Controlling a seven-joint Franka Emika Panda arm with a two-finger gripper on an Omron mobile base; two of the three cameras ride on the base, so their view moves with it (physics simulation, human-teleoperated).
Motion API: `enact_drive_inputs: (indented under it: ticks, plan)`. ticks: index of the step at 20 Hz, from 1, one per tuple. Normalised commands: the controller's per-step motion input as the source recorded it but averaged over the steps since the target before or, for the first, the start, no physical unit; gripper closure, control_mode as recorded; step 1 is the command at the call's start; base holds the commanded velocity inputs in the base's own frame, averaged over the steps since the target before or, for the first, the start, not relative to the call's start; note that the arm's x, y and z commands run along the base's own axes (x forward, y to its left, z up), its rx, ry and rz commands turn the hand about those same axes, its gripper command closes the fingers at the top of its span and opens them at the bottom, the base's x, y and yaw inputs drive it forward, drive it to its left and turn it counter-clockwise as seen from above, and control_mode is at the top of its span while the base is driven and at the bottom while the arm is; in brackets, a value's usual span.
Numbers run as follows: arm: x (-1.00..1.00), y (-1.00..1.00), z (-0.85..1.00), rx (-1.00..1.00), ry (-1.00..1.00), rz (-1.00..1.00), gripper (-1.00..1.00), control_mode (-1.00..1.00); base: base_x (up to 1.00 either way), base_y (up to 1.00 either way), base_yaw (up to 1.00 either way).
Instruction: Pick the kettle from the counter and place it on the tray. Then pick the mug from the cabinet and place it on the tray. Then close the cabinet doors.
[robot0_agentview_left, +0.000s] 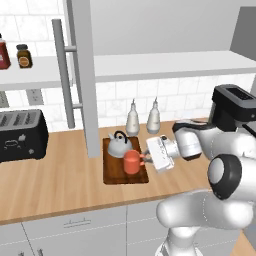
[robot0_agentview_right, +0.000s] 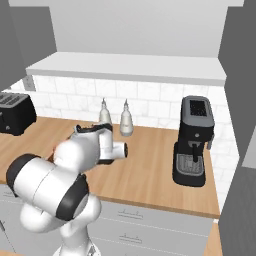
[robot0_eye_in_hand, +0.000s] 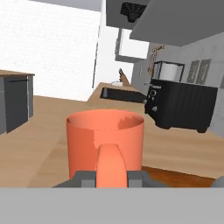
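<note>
The orange mug (robot0_agentview_left: 132, 162) is upright over the front half of the dark-brown tray (robot0_agentview_left: 114, 174), just right of and in front of the silver kettle (robot0_agentview_left: 119, 144) that stands on the tray. My gripper (robot0_agentview_left: 145, 159) reaches in from the right and is shut on the mug's loop handle. In the hand view the mug (robot0_eye_in_hand: 105, 131) is close, its handle clamped between my fingertips (robot0_eye_in_hand: 86, 177), and a strip of the tray (robot0_eye_in_hand: 175, 176) shows to the right. I cannot tell whether the mug rests on the tray. The cabinet door (robot0_agentview_left: 84, 75) stands open, edge-on, above the counter (robot0_agentview_left: 50, 185).
Two white bottles (robot0_agentview_left: 133, 118) (robot0_agentview_left: 154, 116) stand against the wall behind the tray. A black toaster (robot0_agentview_left: 20, 135) sits at the left, a black coffee machine (robot0_agentview_right: 194, 140) at the right. The cabinet's white shelf (robot0_agentview_left: 165, 64) runs overhead, and jars (robot0_agentview_left: 23, 56) stand on a shelf to the left.
</note>
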Motion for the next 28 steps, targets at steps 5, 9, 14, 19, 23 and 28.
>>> enact_drive_inputs:
  ticks: [5, 9, 14, 19, 23, 28]
  plan:
    - [0.25, 0.07, -0.24, 0.00, 0.00, 0.02, 1.00, -1.00, 0.00, 0.00, 0.00]
    - [0.19, 0.07, -0.25, 0.00, 0.00, 0.02, 1.00, -1.00, 0.00, 0.00, 0.00]
    - [0.08, 0.04, -0.19, 0.00, 0.00, 0.01, 1.00, -1.00, 0.00, 0.00, 0.00]
    - [0.15, 0.14, -0.20, 0.00, 0.00, 0.00, 1.00, -1.00, 0.00, 0.00, 0.00]
    - [0.19, 0.17, -0.20, 0.00, 0.00, 0.00, 1.00, -1.00, 0.00, 0.00, 0.00]
    - [0.18, 0.11, -0.18, 0.00, 0.00, 0.00, 1.00, -1.00, 0.00, 0.00, 0.00]
